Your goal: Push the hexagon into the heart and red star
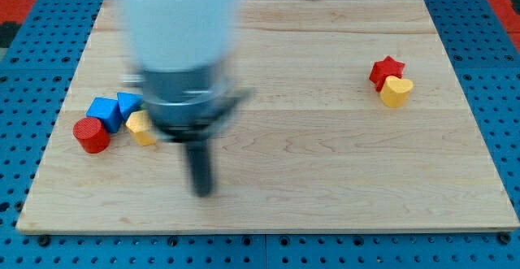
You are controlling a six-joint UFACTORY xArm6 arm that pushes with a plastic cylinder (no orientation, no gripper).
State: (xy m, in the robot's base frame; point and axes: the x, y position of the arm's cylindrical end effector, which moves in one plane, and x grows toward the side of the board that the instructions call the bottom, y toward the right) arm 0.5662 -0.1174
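Note:
A red star (pixel 387 68) and a yellow heart (pixel 396 91) sit touching at the view's right, the heart just below the star. At the view's left lies a cluster: a red cylinder (pixel 91 134), a blue cube (pixel 104 110), a second blue block (pixel 127 102) and a yellow block (pixel 140 127), which looks like the hexagon, partly hidden by the arm. My tip (pixel 202 191) is blurred and stands on the board to the lower right of the yellow block, apart from it.
The wooden board (pixel 325 180) lies on a blue pegboard table (pixel 504 74). The arm's blurred white and grey body (pixel 183 49) covers the board's upper left and hides part of the cluster.

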